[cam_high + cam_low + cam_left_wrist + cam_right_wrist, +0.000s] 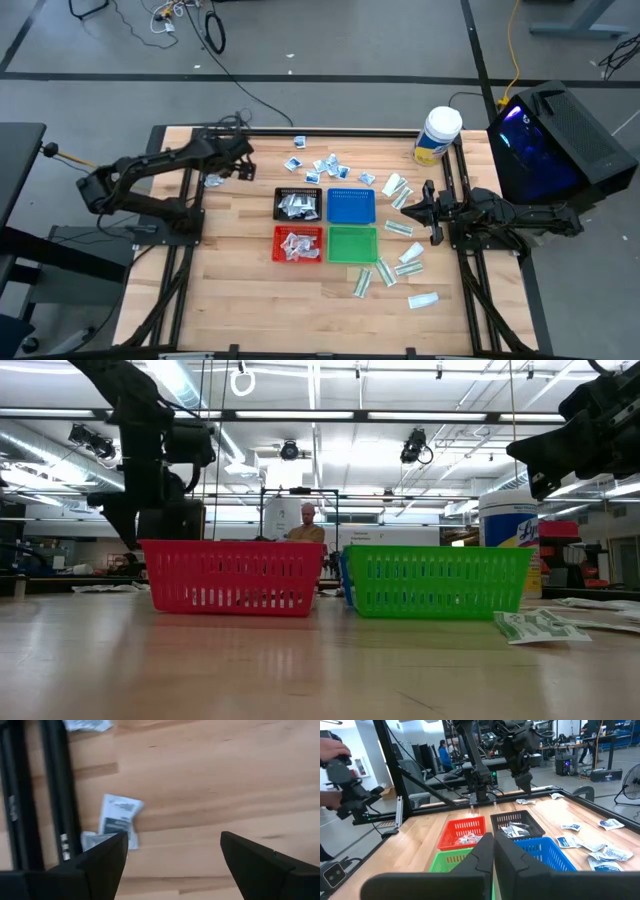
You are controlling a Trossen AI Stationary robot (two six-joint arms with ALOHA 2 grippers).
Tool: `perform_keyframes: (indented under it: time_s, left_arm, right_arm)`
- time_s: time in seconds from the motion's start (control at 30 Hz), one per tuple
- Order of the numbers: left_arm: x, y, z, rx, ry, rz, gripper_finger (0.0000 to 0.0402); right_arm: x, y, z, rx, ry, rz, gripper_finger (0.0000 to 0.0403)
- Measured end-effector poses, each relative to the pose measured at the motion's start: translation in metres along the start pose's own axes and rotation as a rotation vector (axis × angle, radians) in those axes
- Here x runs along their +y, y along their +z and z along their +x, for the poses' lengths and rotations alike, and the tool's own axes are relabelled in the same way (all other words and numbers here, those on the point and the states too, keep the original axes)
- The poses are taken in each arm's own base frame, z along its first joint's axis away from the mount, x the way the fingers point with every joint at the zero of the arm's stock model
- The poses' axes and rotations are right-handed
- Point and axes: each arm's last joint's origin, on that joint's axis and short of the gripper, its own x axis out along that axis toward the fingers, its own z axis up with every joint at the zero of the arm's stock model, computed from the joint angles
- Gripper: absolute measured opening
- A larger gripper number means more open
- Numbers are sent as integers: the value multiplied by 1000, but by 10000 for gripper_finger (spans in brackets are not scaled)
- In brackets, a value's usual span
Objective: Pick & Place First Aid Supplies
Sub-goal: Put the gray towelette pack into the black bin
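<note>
- The first aid packets lie mostly loose on the wooden table (pixel 230 290): squarish white ones (pixel 330 167) scattered behind the trays, longer white-and-green ones (pixel 398 228) to the right of them.
- More white packets lie under the left gripper, beside the table's black frame rail.
- The black tray (pixel 299 204) holds several white packets; the red tray (pixel 298 244) in front of it holds a few too.
- The blue tray (pixel 351 205) and the green tray (pixel 352 243) show no contents.
- The left gripper (pixel 238 165) hovers near the table's back-left corner, fingers spread, holding nothing.
- The right gripper (pixel 408 211) hangs right of the trays, fingers pressed together, empty.
- A white jar (pixel 437 134) with a yellow label stands at the back right.
</note>
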Motion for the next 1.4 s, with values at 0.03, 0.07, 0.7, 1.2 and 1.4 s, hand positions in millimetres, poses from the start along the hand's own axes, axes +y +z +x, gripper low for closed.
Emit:
perform_keyframes:
  time_s: [0.03, 0.07, 0.7, 1.2, 1.4]
  left_arm:
    - [3, 2, 1, 10, 9, -12, 326]
    - [6, 3, 2, 19, 10, -22, 326]
    - [19, 3, 33, 198, 220, 34, 325]
    - [15, 6, 60, 235, 280, 91, 311]
    - [11, 7, 70, 234, 282, 112, 290]
  right_arm:
    - [0, 0, 0, 0, 0, 0, 18]
    - [0, 0, 0, 0, 0, 0, 18]
    - [0, 0, 0, 0, 0, 0, 18]
    - [0, 0, 0, 0, 0, 0, 18]
    - [0, 0, 0, 0, 0, 0, 18]
